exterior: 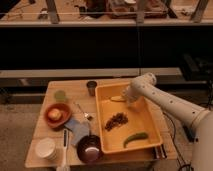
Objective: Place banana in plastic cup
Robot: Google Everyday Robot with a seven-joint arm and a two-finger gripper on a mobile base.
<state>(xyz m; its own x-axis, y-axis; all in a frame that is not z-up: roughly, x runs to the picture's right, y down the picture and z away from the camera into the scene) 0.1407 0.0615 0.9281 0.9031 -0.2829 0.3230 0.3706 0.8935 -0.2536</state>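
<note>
One light wooden table (70,86) is carrying everything counted here. One yellow rectangular plastic tray (145,117) is sitting on it, and three things are lying inside: one small pale yellow curved banana (117,98), one dark brown cluster (116,121) and one dark green curved pod (135,138). Two cups are standing left of the tray: one pale green translucent plastic cup (60,95) and one dark grey metal cup (91,87). Two bowls are sitting there too: one orange-red (50,120), holding one round pale fruit (56,114), and one dark purple (90,149). One white round tub (45,147), one blue cloth (77,128) and one metal spoon (84,113) are lying nearby. One gripper (127,99) is hanging over the tray's far end, just beside the banana.
</note>
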